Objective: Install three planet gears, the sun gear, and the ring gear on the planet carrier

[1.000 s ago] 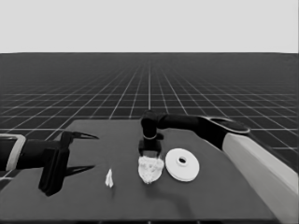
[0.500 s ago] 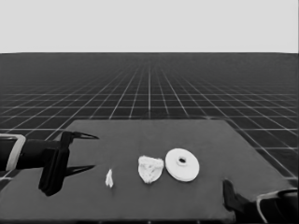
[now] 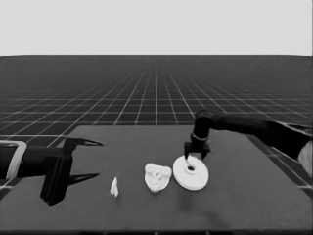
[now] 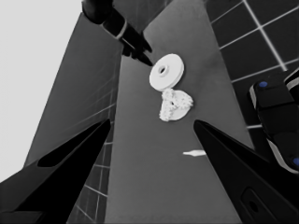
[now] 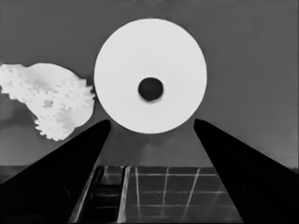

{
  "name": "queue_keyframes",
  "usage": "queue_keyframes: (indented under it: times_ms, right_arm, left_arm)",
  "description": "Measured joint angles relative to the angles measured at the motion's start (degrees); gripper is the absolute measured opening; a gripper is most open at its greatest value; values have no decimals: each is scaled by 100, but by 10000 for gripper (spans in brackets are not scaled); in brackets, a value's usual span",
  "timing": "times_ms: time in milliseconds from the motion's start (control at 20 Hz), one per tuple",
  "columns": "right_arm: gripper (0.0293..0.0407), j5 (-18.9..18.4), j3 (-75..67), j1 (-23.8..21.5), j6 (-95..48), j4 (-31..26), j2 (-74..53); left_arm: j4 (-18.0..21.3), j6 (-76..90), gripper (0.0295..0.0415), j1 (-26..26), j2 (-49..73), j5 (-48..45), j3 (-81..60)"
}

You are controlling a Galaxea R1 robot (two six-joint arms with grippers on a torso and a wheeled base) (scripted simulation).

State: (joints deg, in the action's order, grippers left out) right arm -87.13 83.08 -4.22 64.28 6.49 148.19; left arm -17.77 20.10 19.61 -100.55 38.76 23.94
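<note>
the right end effector (image 3: pixel 195 155) is held point-down over the far edge of the larger round part (image 3: pixel 190 172), and its two fingers are seen spread apart, with nothing between them. in the right wrist view that part (image 5: pixel 150 75) lies just beyond the open fingertips, so the pose is judged to be a line-up for a grasp at its middle, not yet made. the larger round part lies flat on the worktop (image 3: pixel 254 196), right of centre. just to its left, close beside it, the smaller round part (image 3: pixel 157 176) is placed, and toothed gears (image 5: pixel 63 106) are seen bunched on top of it; how many cannot be told. they are judged to be seated there so that the larger part can go over them as a cover. further left, well apart, a thin white piece (image 3: pixel 114 187) stands alone. the left end effector (image 3: pixel 93 159) is parked over the worktop's left end, fingers open and empty, kept clear of the working area.
</note>
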Motion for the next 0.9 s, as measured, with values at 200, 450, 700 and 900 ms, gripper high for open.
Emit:
queue_keyframes:
  times_ms: [200, 450, 700, 900]
  right_arm:
    - [385, 350, 483, 745, -156, 633, 191]
    - [385, 565, 816, 1102, -297, 909, 320]
    - [348, 580, 841, 1120, -307, 928, 329]
    - [348, 581, 842, 1120, -307, 928, 329]
  left_arm:
    - [0, 0, 385, 0, 0, 0, 0]
    - [0, 0, 385, 0, 0, 0, 0]
    - [0, 0, 385, 0, 0, 0, 0]
    - [0, 0, 385, 0, 0, 0, 0]
